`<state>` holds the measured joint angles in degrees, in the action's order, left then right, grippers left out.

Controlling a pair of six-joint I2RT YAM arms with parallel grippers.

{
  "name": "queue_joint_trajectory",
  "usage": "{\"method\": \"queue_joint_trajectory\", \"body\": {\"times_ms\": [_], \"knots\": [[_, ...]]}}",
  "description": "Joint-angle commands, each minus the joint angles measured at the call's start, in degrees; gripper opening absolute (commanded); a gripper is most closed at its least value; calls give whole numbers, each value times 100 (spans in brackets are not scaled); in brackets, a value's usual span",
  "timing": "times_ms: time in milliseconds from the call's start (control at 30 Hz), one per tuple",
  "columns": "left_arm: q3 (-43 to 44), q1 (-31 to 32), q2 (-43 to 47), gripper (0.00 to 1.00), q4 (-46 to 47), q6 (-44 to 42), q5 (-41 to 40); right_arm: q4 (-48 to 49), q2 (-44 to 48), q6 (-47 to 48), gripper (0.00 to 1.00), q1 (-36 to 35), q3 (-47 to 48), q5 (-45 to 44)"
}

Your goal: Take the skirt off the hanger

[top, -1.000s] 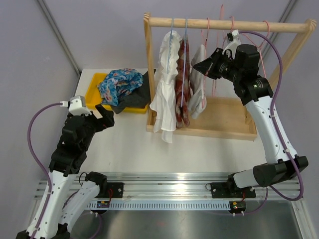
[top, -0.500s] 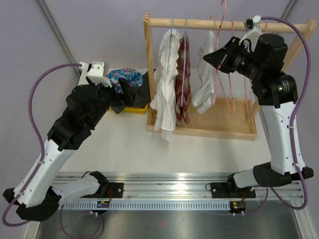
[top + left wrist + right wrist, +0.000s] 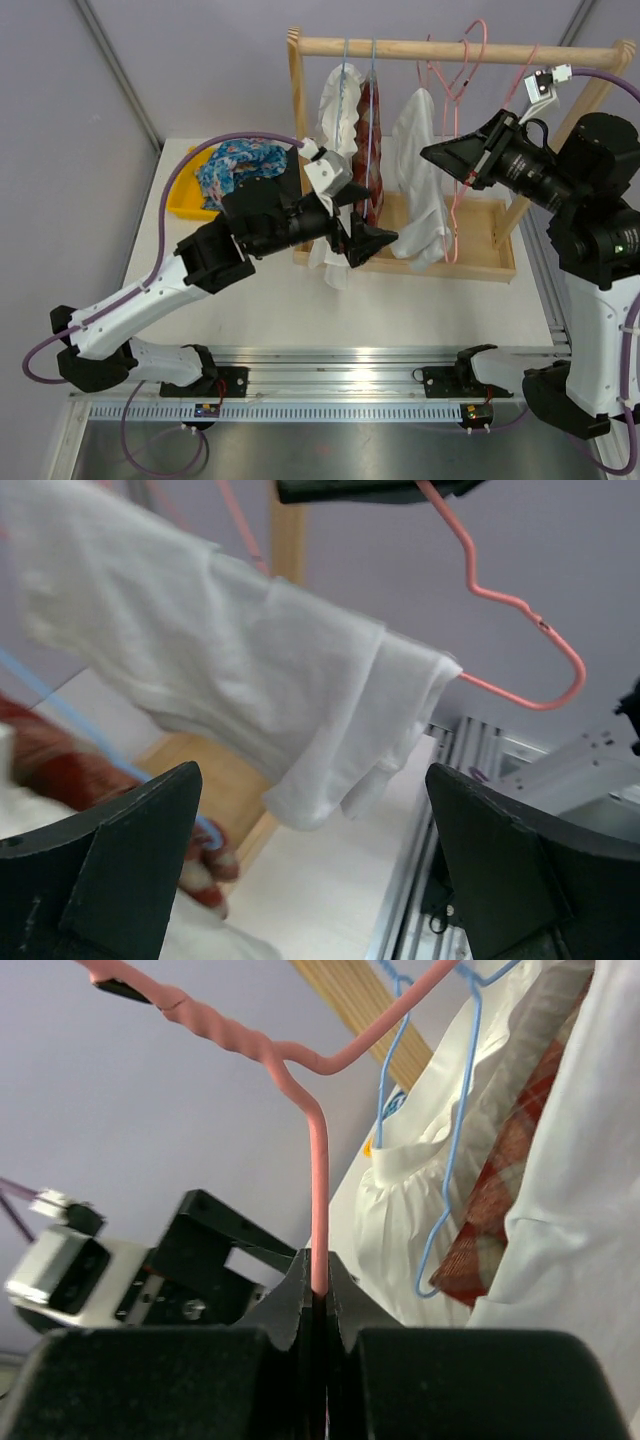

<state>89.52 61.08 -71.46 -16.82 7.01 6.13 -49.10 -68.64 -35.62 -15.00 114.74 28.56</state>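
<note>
A white skirt hangs on a pink wire hanger. My right gripper is shut on one arm of the hanger and holds it in front of the wooden rail, with the hook showing above the rail. The right wrist view shows the jaws pinching the pink wire, with the skirt at the right. My left gripper is open and empty just left of the skirt's lower edge. In the left wrist view the skirt and hanger hang just beyond my spread fingers.
The wooden rack holds a white garment and a red plaid one on blue hangers. A yellow bin with a floral cloth sits at the back left. The rack's tray base lies under the skirt.
My left arm has swung from the left side of the table across to the skirt's lower edge. My right arm has lifted the hanger with the skirt up and to the right.
</note>
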Motion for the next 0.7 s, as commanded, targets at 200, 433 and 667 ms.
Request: {"method": "queue_joint_trajectory", "body": {"times_ms": [200, 433, 667], "knots": [[-655, 738, -491, 99, 1655, 21, 189, 471, 483, -674, 0, -20, 189, 765], [-620, 897, -773, 59, 1989, -6, -314, 841, 799, -1184, 0, -11, 5, 1100], [-1084, 1020, -422, 0, 2077, 117, -911, 753, 835, -1044, 0, -11, -136, 942]]}}
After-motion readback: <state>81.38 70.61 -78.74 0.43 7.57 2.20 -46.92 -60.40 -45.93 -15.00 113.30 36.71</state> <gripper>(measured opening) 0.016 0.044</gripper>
